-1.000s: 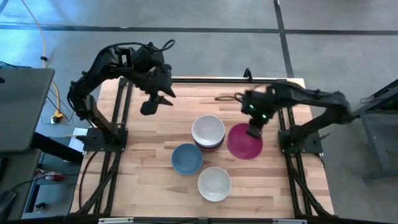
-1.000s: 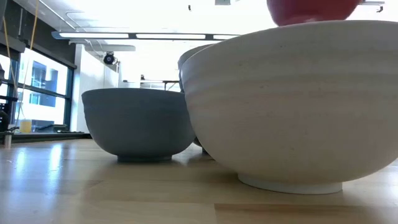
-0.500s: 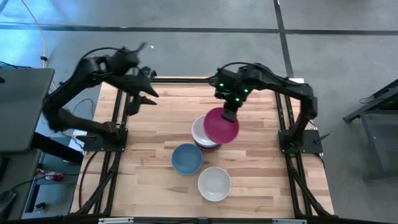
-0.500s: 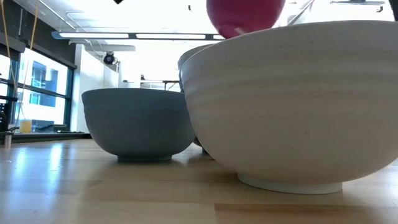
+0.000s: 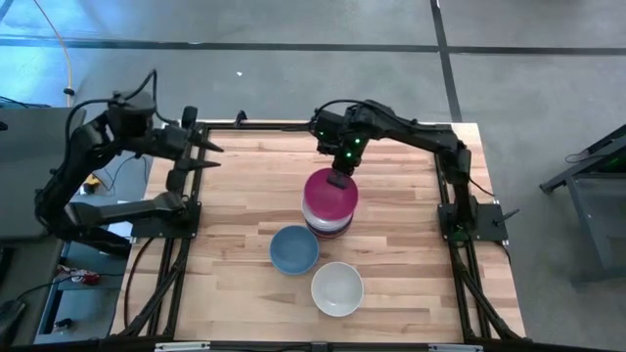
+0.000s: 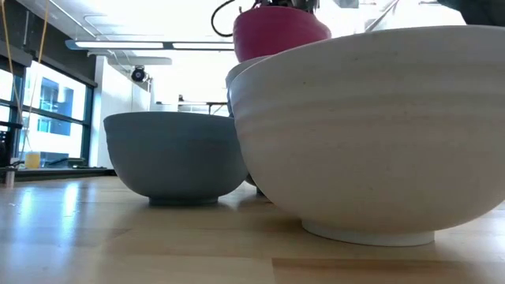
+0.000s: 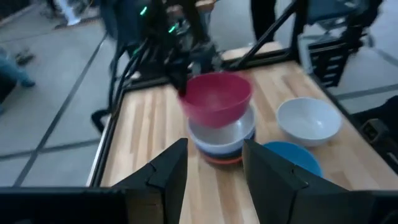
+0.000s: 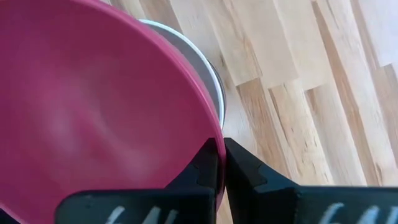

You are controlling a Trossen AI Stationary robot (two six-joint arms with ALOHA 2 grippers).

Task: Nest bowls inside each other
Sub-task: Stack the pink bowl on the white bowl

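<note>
Right gripper (image 5: 337,179) is clamped on the rim of a pink bowl (image 5: 330,191), fingers (image 8: 210,167) pinched tight with the wall between them. Bowl hangs directly below and ahead of the gripper, over the stack (image 5: 328,223); from the left wrist view it sits tilted and just above the stack's top bowl, whether touching cannot be told. Stack's top bowl is white (image 7: 231,129), with darker bowls showing beneath; count of the lower ones cannot be told.

Blue bowl (image 5: 293,248) stands on the table (image 5: 235,225) nearer the front edge than the gripper, just beside the stack and to its left. Second white bowl (image 5: 337,287) stands farther forward again, near the blue one, apart from the stack.

Left gripper (image 5: 196,156) waits well to the left of the right gripper, over the table's left edge, fingers (image 7: 166,174) spread apart and holding nothing.
</note>
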